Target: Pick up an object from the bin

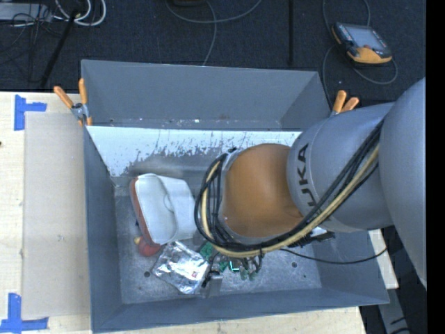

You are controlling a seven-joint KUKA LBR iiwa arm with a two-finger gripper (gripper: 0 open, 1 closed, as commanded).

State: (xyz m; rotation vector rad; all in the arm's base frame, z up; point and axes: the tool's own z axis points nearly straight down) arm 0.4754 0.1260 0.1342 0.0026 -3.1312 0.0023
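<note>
Crumpled silver packet lies just beside the gripper.

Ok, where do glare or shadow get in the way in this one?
Camera view: a bright band of light washes the bin along its lower back wall; the crinkled silver packet glints in patches; the orange wrist cover carries a soft sheen, and the arm seems to shade the floor just beneath it.

You see a grey bin, a white tub edged red at left, a silver packet, an orange wrist cover.
</note>
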